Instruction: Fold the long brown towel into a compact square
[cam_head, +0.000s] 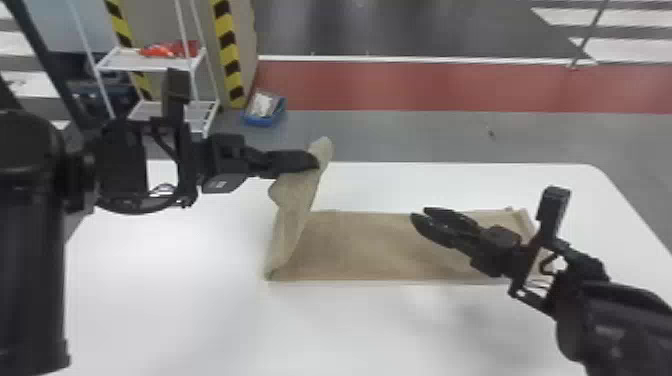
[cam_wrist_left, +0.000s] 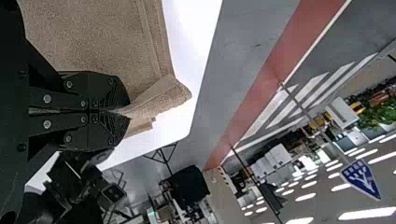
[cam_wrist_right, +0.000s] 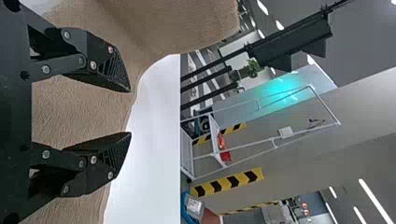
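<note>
Yeah, left gripper (cam_wrist_left: 128, 111) pinches brown towel (cam_head: 360, 245) at ten o'clock, right gripper (cam_wrist_right: 130, 112) gapes empty; unheld eight-o'clock corner (cam_head: 274, 272) could drag, skewing it.

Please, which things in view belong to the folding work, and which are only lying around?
For the job:
- brown towel, one end lifted
- left hand, gripping that end
- right hand, open over the towel
- white table under it

Only around:
- white wire-frame rack behind the table
- red item on its shelf
- blue bin on the floor
</note>
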